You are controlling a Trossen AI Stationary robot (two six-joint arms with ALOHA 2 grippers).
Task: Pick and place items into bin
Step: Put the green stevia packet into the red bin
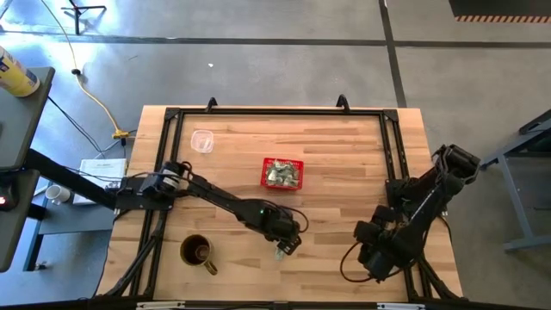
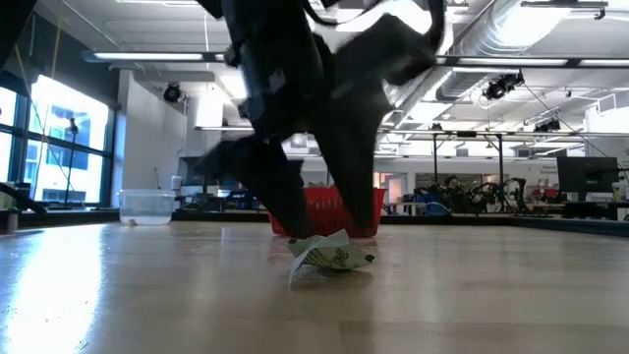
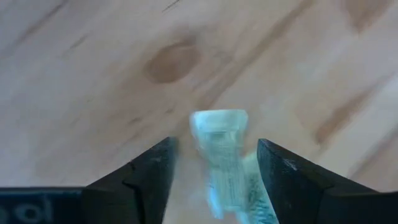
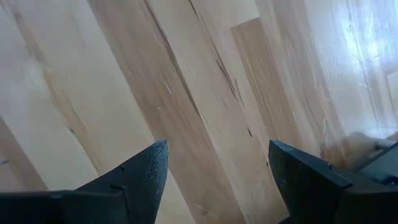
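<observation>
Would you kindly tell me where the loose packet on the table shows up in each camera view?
High view: the packet lies at the left tool, nearer the front edge than the red basket.
Low view: centre, on the wood, in front of the basket.
Left wrist view: between the open dark fingers.
Right wrist view: not in it.
Shared landmark: the red basket.

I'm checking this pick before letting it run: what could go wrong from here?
The left gripper stands open around a packet lying crumpled on the table; closing might pinch only an edge, or the packet could slip aside. The red basket already holds packets, so a careless drop may land on its rim and spill.
</observation>
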